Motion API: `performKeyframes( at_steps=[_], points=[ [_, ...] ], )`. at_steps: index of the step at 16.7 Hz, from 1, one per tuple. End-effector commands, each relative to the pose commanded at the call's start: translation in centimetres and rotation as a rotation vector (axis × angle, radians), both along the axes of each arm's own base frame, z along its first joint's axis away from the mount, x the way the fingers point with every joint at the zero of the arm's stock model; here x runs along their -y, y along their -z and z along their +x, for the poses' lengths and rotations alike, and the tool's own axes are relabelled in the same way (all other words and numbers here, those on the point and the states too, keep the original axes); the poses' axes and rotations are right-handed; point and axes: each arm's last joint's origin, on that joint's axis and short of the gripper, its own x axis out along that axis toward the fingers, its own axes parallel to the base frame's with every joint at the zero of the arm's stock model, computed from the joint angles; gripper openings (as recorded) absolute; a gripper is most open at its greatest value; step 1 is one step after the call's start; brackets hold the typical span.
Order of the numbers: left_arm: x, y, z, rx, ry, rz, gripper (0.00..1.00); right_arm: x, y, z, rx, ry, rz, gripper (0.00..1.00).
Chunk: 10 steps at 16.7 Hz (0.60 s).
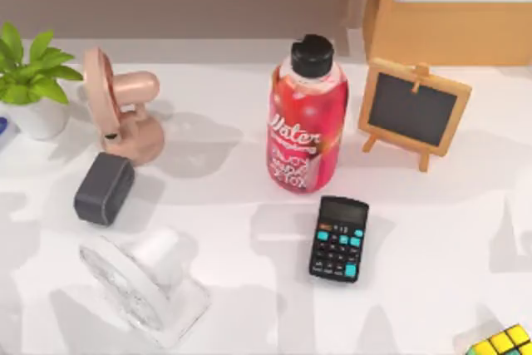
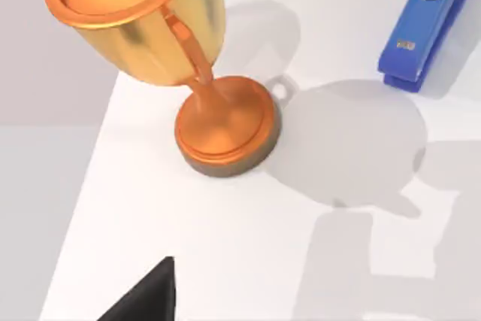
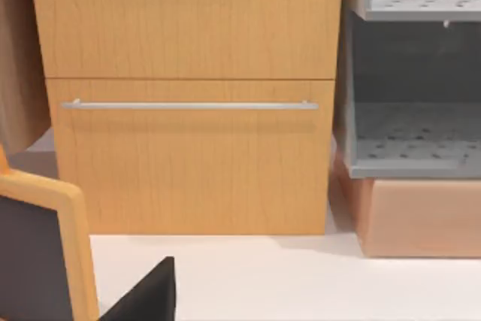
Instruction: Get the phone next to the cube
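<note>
Red bottle (image 1: 307, 118) upright, mid-frame in top view. Black calculator (image 1: 339, 239) flat just below it, right of centre. Cube (image 1: 503, 343) at bottom-right corner, cut by frame edge, well apart from calculator. Left gripper (image 2: 146, 295) above table near gold trophy (image 2: 195, 73); right gripper (image 3: 146, 295) facing wooden drawer (image 3: 188, 155). Apart or together: cannot tell, either one.

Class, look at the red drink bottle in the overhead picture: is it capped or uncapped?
Capped. In the top view the red bottle carries a black screw cap on its neck.
</note>
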Motion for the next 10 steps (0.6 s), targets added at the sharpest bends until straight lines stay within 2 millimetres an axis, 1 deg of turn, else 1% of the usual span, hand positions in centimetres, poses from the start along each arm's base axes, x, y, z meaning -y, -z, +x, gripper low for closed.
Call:
performKeyframes(
  at_steps=[3,6,8,10],
  points=[
    [-3.7,0.5,1.9,-0.314,-0.044,-0.034,1.00,0.0,0.0,0.0,0.000,0.000,0.000,1.00],
    [-8.0,2.0,3.1,-0.581,-0.050,-0.128,1.00,0.0,0.0,0.0,0.000,0.000,0.000,1.00],
    [-10.8,3.1,3.4,-0.708,-0.040,-0.202,1.00,0.0,0.0,0.0,0.000,0.000,0.000,1.00],
    [-13.1,4.1,3.4,-0.793,-0.025,-0.267,1.00,0.0,0.0,0.0,0.000,0.000,0.000,1.00]
  ],
)
